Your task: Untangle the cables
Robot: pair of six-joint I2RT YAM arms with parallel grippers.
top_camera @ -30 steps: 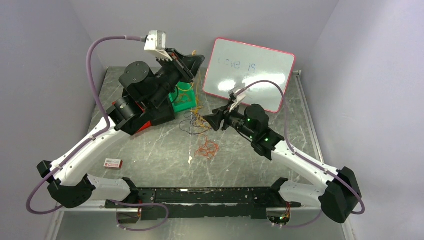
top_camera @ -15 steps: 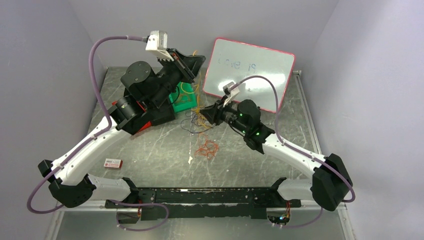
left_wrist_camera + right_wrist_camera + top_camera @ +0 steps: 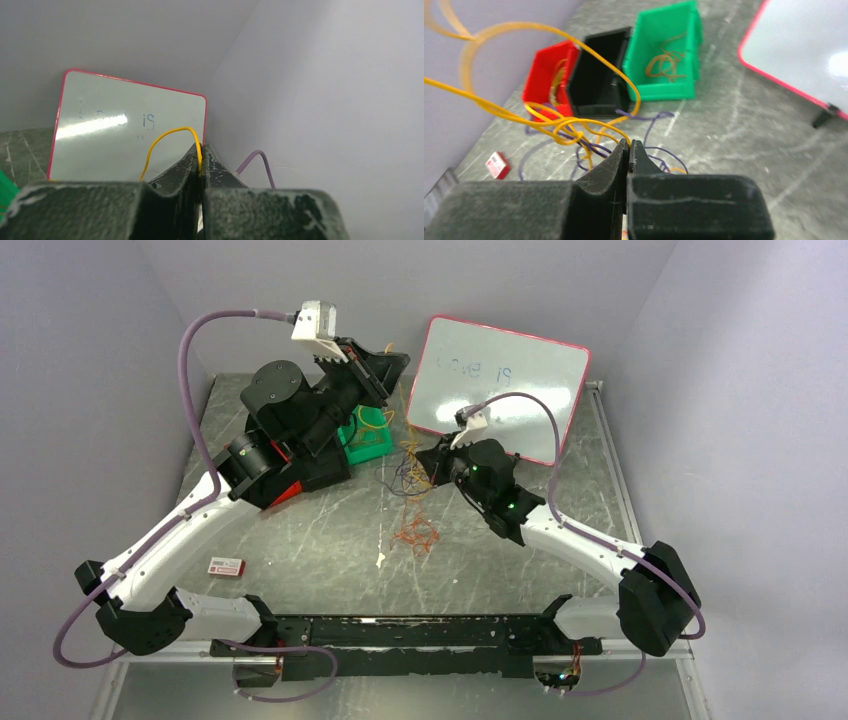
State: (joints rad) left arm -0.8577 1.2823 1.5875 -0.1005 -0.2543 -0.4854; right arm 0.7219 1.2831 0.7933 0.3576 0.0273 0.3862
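Yellow cables (image 3: 559, 130) are clenched in left pincer (image 3: 201, 159) and right pincer (image 3: 628, 149), beside whiteboard (image 3: 520, 370) edge.

Colours: yellow cable (image 3: 170, 131), dk-purple cable (image 3: 656, 116), orange cable (image 3: 415, 533). Bins: green bin (image 3: 659, 92), black bin (image 3: 594, 95), red bin (image 3: 536, 75). The whiteboard (image 3: 500, 390) is white w/ red-pink rim. The table (image 3: 330, 540) is grey, marbled w/ pale veins. The small box (image 3: 226, 566) is red & white. The hose (image 3: 181, 355) is mauve.

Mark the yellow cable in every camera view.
Top external: yellow cable at centre, left of the whiteboard.
Left wrist: yellow cable arching low at centre, before the whiteboard.
Right wrist: yellow cable looping across the left half, nearer than the green bin.
Shared landmark: the whiteboard, upper right in the right wrist view.
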